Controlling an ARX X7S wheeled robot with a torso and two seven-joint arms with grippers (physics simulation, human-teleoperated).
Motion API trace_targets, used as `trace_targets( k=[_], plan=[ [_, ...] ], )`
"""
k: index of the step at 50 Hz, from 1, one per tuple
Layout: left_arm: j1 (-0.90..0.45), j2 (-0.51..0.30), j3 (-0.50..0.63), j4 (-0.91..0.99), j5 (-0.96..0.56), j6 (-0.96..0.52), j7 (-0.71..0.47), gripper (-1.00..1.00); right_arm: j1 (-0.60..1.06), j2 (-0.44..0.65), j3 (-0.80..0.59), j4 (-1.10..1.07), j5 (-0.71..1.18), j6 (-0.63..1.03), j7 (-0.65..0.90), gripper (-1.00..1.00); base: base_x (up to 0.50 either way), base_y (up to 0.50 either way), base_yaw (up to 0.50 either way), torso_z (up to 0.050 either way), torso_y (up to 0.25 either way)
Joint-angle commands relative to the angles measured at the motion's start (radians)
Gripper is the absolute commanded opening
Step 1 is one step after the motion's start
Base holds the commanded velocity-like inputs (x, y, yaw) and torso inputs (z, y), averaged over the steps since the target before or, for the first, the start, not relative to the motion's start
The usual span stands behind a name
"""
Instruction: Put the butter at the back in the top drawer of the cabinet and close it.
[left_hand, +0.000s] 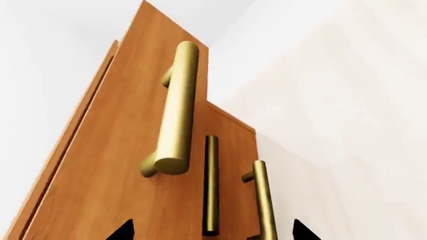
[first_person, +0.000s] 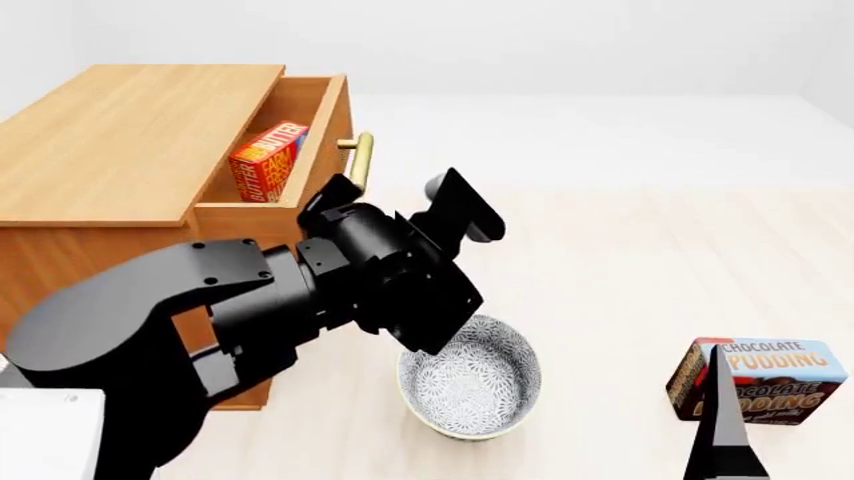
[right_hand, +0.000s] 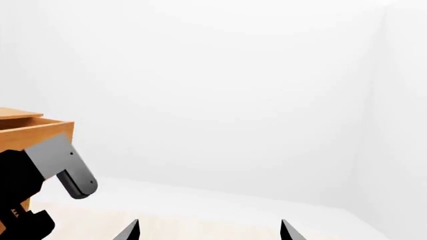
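Note:
The butter (first_person: 267, 160) stands on edge inside the open top drawer (first_person: 324, 130) of the cabinet (first_person: 120, 140), toward the drawer's front end. My left gripper (first_person: 400, 205) hangs just in front of the pulled-out drawer front, below its brass handle (first_person: 358, 160). In the left wrist view the drawer front (left_hand: 113, 150) and its handle (left_hand: 177, 110) fill the left part of the frame. The left gripper (left_hand: 212, 231) is open there, with nothing between its tips. My right gripper (right_hand: 208, 231) is open and empty, facing the white wall. Only one of its fingers (first_person: 722, 430) shows in the head view.
A patterned bowl (first_person: 470, 378) sits on the floor to the right of my left forearm. A chocolate pudding box (first_person: 761, 380) stands at the lower right. The two lower drawers' handles (left_hand: 211, 185) (left_hand: 265, 200) lie beneath the open one. The drawer's corner (right_hand: 33, 130) shows in the right wrist view.

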Motion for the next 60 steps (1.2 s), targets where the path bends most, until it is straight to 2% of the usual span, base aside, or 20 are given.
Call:
trace_targets(
  k=[1,28,60],
  plan=[
    [0.017,0.0,-0.006,-0.03,-0.022,-0.002,0.018,1.0,0.0,0.001,-0.002,-0.001,-0.004,-0.001,0.002,1.0,0.0,0.0,0.0,0.0,0.0],
    [-0.004,0.0,-0.002,-0.162,-0.051,-0.032,-0.013,1.0,0.0,0.001,0.001,-0.001,-0.003,0.003,-0.005,1.0,0.0,0.0,0.0,0.0,0.0],
    [-0.016,0.0,-0.004,-0.262,-0.012,-0.058,-0.028,1.0,0.005,0.001,0.009,-0.001,0.007,0.006,-0.016,1.0,0.0,0.0,0.0,0.0,0.0]
  ],
)
